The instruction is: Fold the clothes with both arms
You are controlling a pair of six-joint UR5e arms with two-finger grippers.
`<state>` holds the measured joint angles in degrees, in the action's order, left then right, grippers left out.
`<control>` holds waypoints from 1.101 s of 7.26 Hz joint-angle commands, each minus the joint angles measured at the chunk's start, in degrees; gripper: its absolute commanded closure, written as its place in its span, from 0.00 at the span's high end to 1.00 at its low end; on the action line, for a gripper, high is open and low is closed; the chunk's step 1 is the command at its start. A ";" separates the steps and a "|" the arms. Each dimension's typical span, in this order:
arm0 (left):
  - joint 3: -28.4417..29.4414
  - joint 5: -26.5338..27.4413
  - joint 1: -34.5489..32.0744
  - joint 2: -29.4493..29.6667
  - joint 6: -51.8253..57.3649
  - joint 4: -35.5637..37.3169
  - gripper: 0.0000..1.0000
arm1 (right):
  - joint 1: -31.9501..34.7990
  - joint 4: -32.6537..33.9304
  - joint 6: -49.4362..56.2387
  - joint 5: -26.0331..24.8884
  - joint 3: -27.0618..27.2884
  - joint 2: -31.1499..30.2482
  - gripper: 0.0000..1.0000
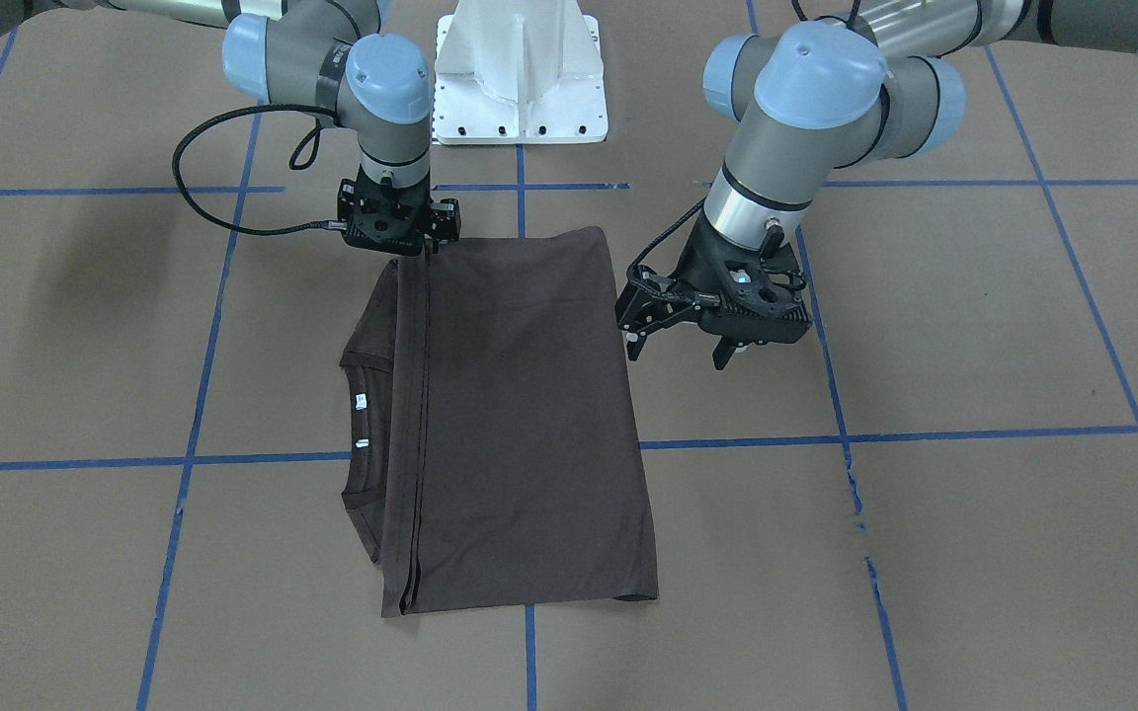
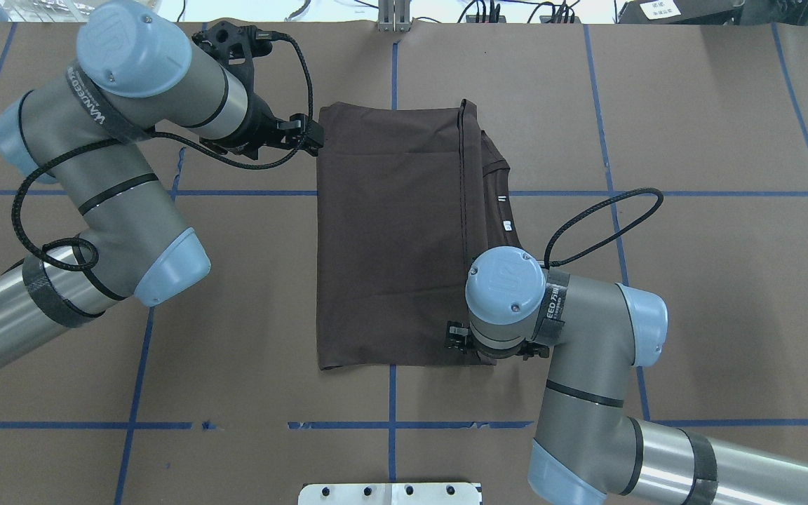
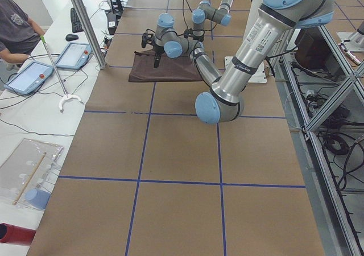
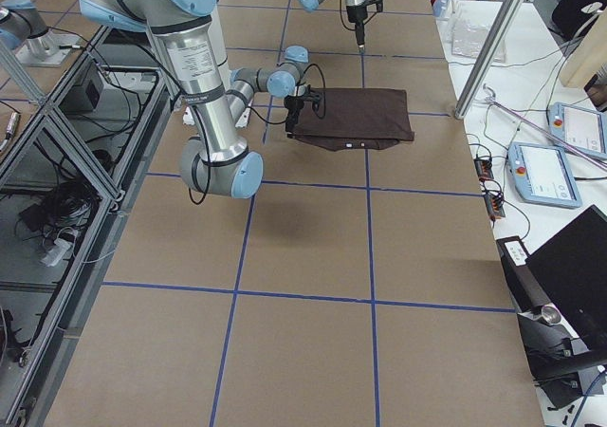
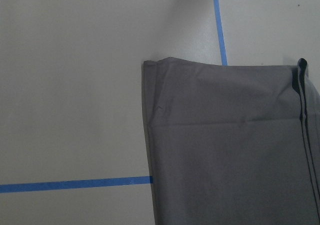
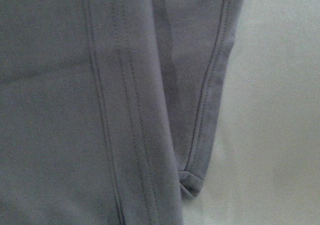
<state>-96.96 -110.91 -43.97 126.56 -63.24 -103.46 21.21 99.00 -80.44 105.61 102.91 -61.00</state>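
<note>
The folded T-shirt (image 1: 520, 415) lies flat. Its long axis runs away from the robot and its collar (image 1: 366, 363) faces the robot's right. The right claw (image 1: 429, 249) points straight down at the shirt corner beneath it, and I cannot tell its grip. The left claw (image 1: 678, 355) is tilted with its fingers apart and hovers just beside the shirt's edge.

In the front-facing view I've got open table (image 1: 974, 316) at right, left and along the bottom edge, so wide lanes there. Top centre, the white pedestal base (image 1: 520, 89) blocks. The right gripper (image 1: 428, 242) sits over the T-shirt (image 1: 520, 415)'s upper-left corner. The left gripper (image 1: 678, 351) w/ cable hangs just beside its right edge, so that gap's tight.
</note>
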 commanded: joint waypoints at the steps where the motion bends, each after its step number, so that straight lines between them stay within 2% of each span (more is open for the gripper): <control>1: 0.10 0.00 0.38 0.00 -0.04 -0.07 1.00 | 0.06 0.83 -0.07 0.56 -0.25 -0.26 1.00; 8: 0.10 -0.09 0.56 0.09 -0.13 -0.33 1.00 | 2.33 6.99 0.11 1.53 0.36 -0.35 1.00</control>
<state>-96.93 -111.01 -43.43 126.61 -63.41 -103.69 22.63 105.38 -80.40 107.12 103.21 -61.25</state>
